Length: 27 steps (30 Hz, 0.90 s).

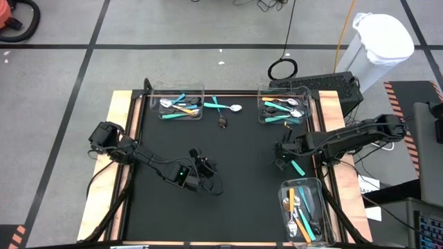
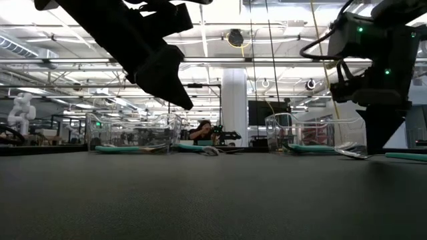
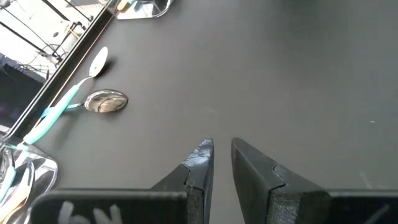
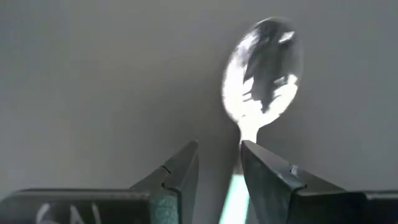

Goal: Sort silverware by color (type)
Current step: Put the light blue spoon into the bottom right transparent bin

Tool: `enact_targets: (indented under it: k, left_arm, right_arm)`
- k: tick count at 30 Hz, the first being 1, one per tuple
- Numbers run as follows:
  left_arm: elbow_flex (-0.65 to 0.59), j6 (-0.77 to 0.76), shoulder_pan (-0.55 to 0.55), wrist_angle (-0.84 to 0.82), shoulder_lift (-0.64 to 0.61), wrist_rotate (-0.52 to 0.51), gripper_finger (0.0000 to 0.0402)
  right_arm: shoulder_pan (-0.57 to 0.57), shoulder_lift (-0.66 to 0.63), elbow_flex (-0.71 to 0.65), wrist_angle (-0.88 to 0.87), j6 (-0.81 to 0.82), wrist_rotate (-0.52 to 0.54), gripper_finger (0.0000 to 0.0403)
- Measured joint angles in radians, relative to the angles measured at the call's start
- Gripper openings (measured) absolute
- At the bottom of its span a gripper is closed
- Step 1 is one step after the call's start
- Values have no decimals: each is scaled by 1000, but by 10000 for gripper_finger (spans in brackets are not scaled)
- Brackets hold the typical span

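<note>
**One teal spoon sits right under the right gripper**

One spoon matters most now. From above, the right gripper is over the black mat, just up from the near bin. A teal spoon lies beside it, its handle slanting toward that near bin. The left gripper waits farther from the near bin, in the middle of the mat. So the right arm is much nearer. Two more bins, the left far bin and the right far bin, hold spoons with teal and orange handles. A loose spoon lies between them.

From table height, the spoon lies flat on the mat. Behind is a big bright hall, and a person sits far off.

The left wrist shows its fingers a little apart, holding nothing.

The right wrist shows its fingers a little apart too, one on each side of the spoon's neck. The shiny bowl points away, so the spoon's long line runs straight ahead. They do not seem to pinch it yet.
</note>
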Motion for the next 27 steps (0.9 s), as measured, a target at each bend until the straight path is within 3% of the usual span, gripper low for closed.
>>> enact_targets:
  k: [7, 15, 22, 27]
  left_arm:
    - [0, 0, 0, 0, 0, 0, 61]
    - [0, 0, 0, -4, 0, 0, 61]
    - [0, 1, 10, -3, 0, 0, 61]
    - [0, 1, 11, 4, 0, 0, 61]
  right_arm:
    - [0, 60, 2, -12, -43, 77, 115]
    - [0, 52, 0, -7, -76, 55, 115]
    - [-1, 30, 13, 1, -198, 47, 115]
    - [-2, 31, 13, -13, -250, 104, 115]
